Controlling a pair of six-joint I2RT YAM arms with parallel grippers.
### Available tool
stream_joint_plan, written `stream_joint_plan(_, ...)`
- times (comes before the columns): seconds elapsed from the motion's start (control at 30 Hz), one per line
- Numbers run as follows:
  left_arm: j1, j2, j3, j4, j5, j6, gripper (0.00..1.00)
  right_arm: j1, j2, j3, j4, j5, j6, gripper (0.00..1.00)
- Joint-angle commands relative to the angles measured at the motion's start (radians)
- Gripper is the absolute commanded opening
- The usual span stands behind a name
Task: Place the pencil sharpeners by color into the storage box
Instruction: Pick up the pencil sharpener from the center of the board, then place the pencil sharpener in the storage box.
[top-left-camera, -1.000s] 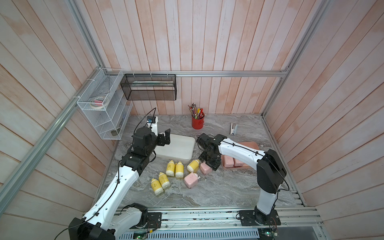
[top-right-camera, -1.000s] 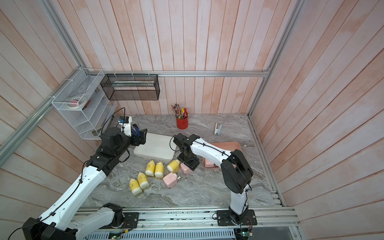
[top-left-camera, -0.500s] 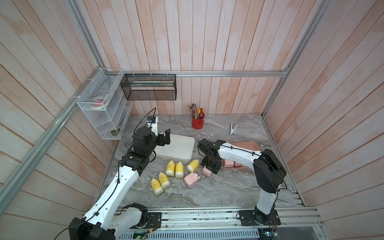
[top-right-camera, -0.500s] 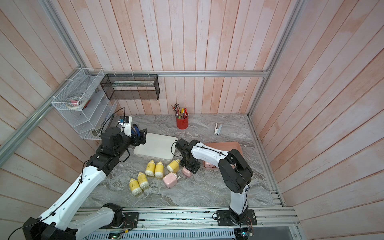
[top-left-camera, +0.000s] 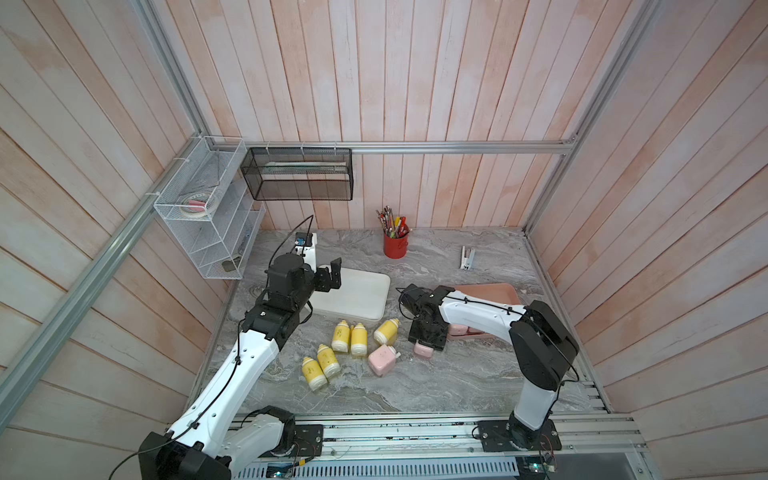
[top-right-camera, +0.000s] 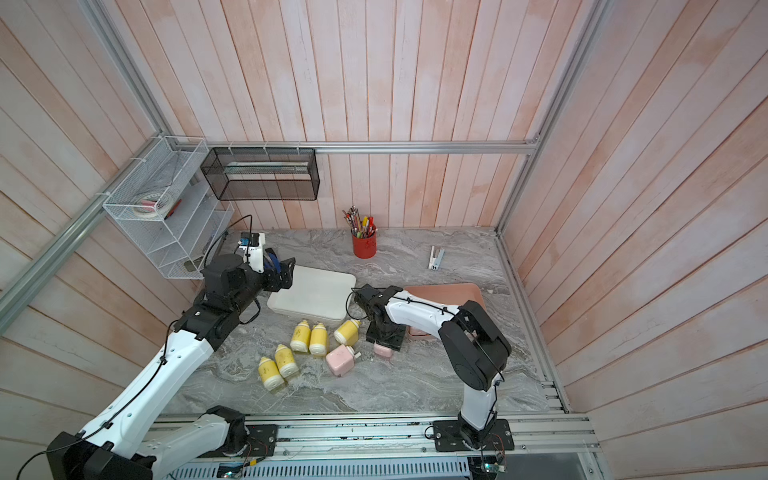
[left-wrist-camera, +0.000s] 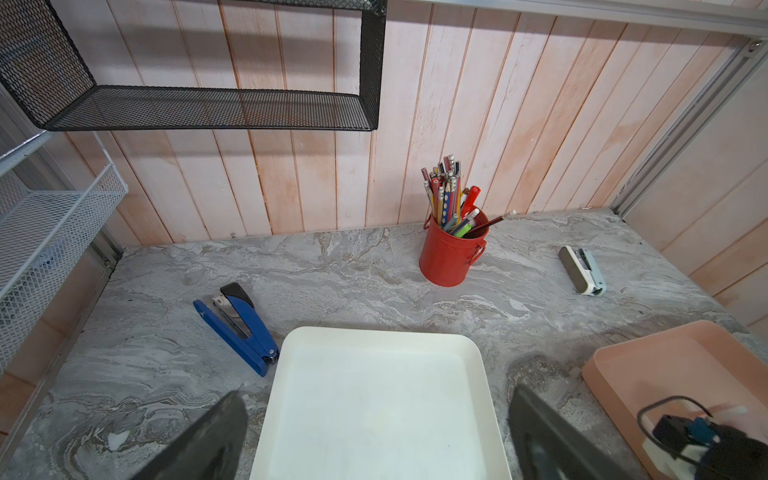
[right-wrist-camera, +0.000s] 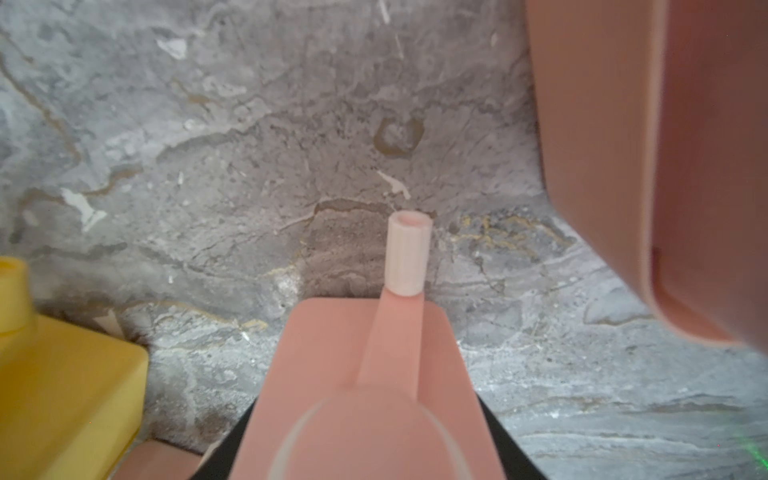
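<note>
Right wrist view: the right gripper (right-wrist-camera: 365, 405) is closed on a pink sharpener (right-wrist-camera: 365, 353) that sits on the table (right-wrist-camera: 291, 145), just beside the pink tray (right-wrist-camera: 623, 166). In both top views, five yellow sharpeners (top-left-camera: 358, 340) and a second pink sharpener (top-left-camera: 382, 360) lie near the white tray (top-left-camera: 361, 297). The left gripper (top-left-camera: 332, 276) hangs wide open over that tray.

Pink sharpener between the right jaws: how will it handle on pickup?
Pink sharpener looks like rigid, smooth plastic: probably stiff, maybe slippery. Boxy flat sides: unlikely to roll in the right gripper. Its white crank sticks out and could snag the pink tray rim.
</note>
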Motion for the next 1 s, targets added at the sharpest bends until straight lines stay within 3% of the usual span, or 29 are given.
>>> stream_joint_plan(0.0, -0.006, 0.014, -0.002, 0.008, 0.013, 0.009, 1.0, 0.032, -0.034, 0.068, -0.051, 0.068, -0.121, 0.32)
stream_joint_plan(0.27, -0.011, 0.022, 0.0, 0.003, 0.015, 0.009, 1.0, 0.049, -0.117, 0.185, -0.091, 0.079, -0.363, 0.31)
stream_joint_plan(0.47, -0.013, 0.037, 0.012, -0.01, 0.031, 0.007, 1.0, 0.01, -0.127, 0.323, -0.287, 0.172, -0.526, 0.3)
stream_joint_plan(0.73, -0.018, 0.032, 0.012, -0.011, 0.033, 0.009, 1.0, -0.216, -0.206, 0.413, -0.413, 0.214, -0.686, 0.31)
stream_joint_plan(0.97, -0.018, 0.037, 0.019, -0.018, 0.036, 0.014, 1.0, -0.411, -0.284, 0.418, -0.399, 0.285, -0.734, 0.3)
